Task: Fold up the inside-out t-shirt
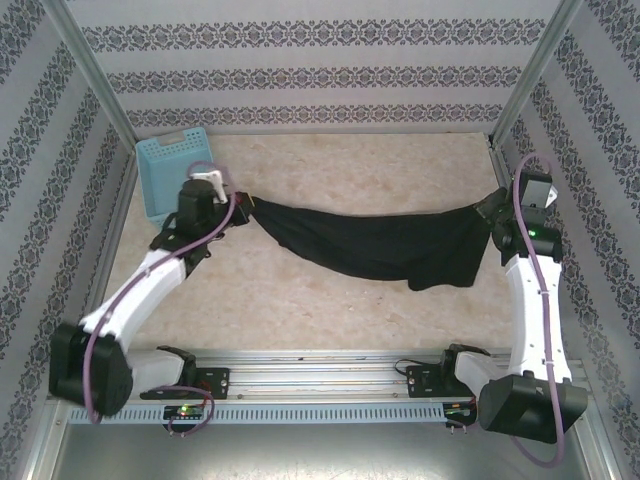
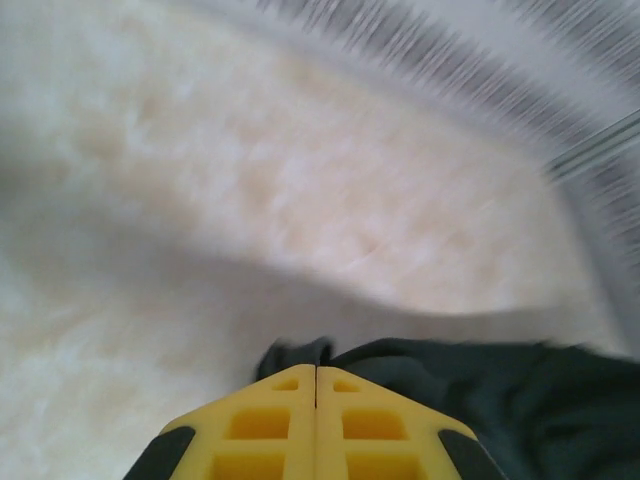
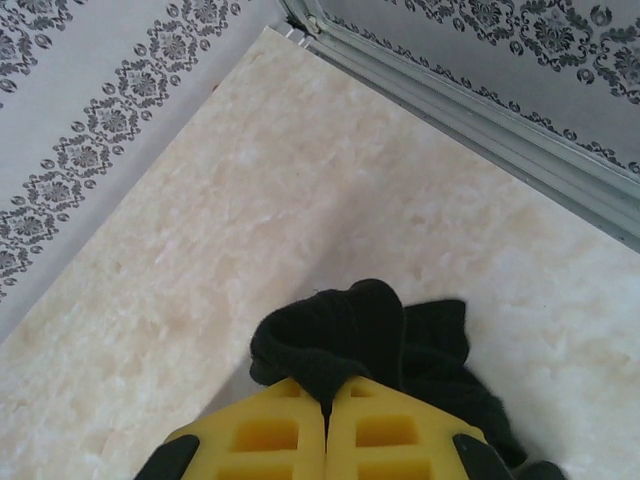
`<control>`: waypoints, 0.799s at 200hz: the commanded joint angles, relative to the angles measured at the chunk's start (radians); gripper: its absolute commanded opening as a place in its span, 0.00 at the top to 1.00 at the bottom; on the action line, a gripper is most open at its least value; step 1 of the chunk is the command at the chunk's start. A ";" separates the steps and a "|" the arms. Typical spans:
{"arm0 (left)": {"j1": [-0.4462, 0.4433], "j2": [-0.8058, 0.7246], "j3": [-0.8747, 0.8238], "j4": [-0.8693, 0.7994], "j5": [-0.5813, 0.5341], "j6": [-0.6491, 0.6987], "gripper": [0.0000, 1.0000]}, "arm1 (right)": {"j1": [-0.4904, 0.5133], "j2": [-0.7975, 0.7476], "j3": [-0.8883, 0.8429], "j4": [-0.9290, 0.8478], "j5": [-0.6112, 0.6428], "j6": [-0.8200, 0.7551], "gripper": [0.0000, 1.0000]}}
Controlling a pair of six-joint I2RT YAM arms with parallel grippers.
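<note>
**Black t-shirt stretched between two closed grippers**

We see the inside-out t-shirt (image 1: 370, 245) spanning the middle of the table (image 1: 350, 165) as a sagging band that runs from left to right. Its fullest part lies toward the right and near side. We cannot tell whether its lower edge touches the table. The left gripper (image 1: 243, 207) holds the shirt's left end; in the blurred left wrist view, its yellow jaws press together on a fold of dark cloth. The right gripper (image 1: 487, 217) holds the right end, and the right wrist view shows a bunched lump of black fabric pinched between its closed jaws. A light blue basket (image 1: 172, 172) stands at the far left corner, just beyond the left gripper.
</note>
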 commanded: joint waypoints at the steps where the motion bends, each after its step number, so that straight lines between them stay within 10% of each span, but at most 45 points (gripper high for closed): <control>1: 0.051 -0.053 -0.093 0.227 0.100 -0.103 1.00 | -0.009 0.018 0.026 0.041 -0.024 0.024 1.00; 52: 0.175 0.105 -0.111 0.298 0.248 -0.262 1.00 | -0.009 0.124 -0.015 0.130 -0.116 0.077 1.00; 160: 0.069 0.498 0.357 -0.226 -0.108 0.007 1.00 | 0.014 0.478 0.179 0.157 0.118 -0.006 1.00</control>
